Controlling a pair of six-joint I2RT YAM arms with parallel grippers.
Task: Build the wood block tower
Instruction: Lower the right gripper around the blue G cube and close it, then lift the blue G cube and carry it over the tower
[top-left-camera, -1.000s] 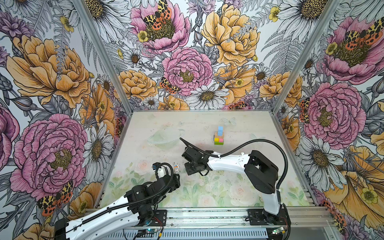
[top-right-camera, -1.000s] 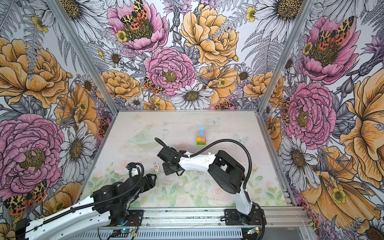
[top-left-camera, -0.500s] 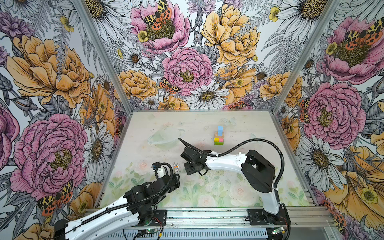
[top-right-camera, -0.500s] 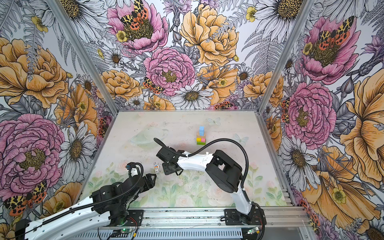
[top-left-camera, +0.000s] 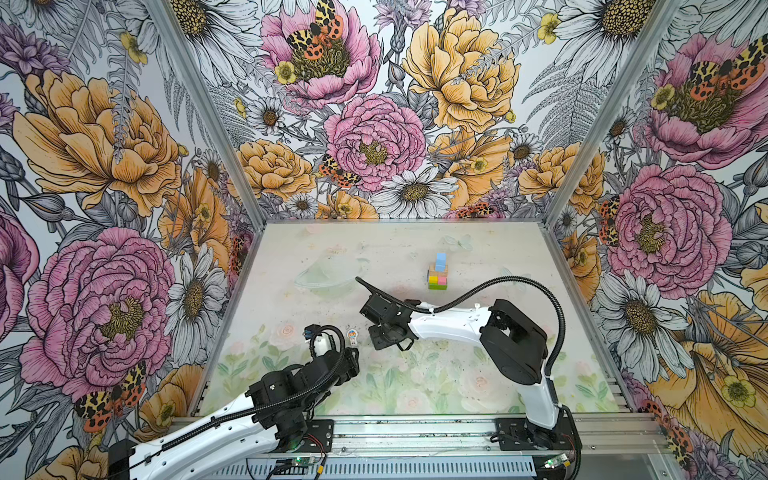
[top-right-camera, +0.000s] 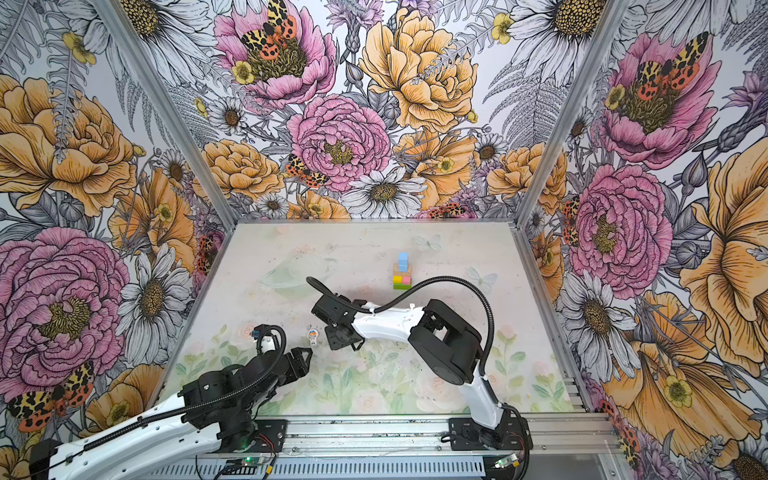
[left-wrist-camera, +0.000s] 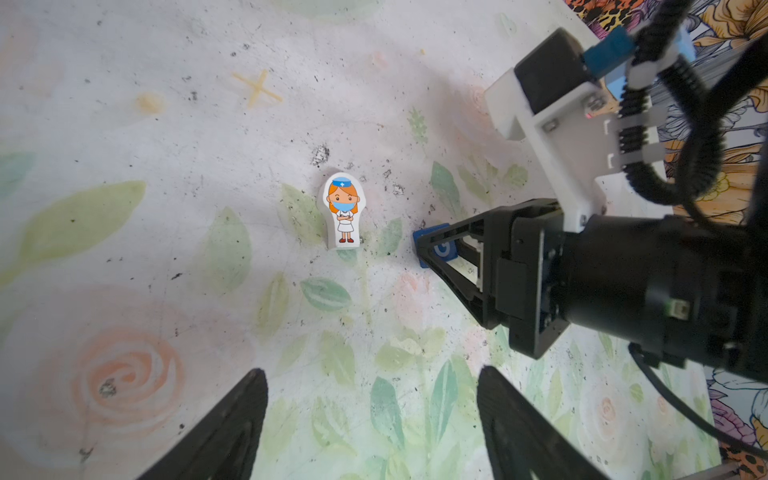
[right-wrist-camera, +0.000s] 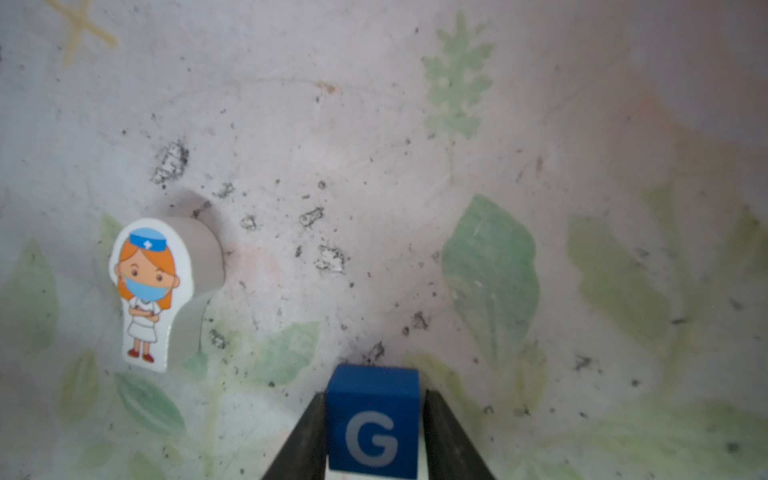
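The wood block tower (top-left-camera: 437, 277) (top-right-camera: 402, 277) stands at the back right of the mat: green, yellow, pink and tan bricks with a light blue cube (top-left-camera: 441, 261) on top. A dark blue cube marked G (right-wrist-camera: 374, 386) (left-wrist-camera: 440, 248) rests on the mat, and my right gripper (right-wrist-camera: 372, 432) (top-left-camera: 384, 332) is shut on it, one finger on each side. The white toy figure (top-left-camera: 352, 336) (left-wrist-camera: 341, 212) (right-wrist-camera: 145, 291) lies flat just left of that cube. My left gripper (left-wrist-camera: 370, 370) (top-left-camera: 353, 357) hovers open and empty a little nearer the front than the figure.
Flower-printed walls (top-left-camera: 124, 208) close in the mat on three sides. A metal rail (top-left-camera: 415, 432) carrying both arm bases runs along the front. The right arm's cable (top-left-camera: 519, 282) arcs in front of the tower. A yellow cross mark (left-wrist-camera: 257, 87) is on the mat.
The right gripper's jaws have closed in on the blue G cube, and that arm has shifted slightly left. The left arm has not moved.
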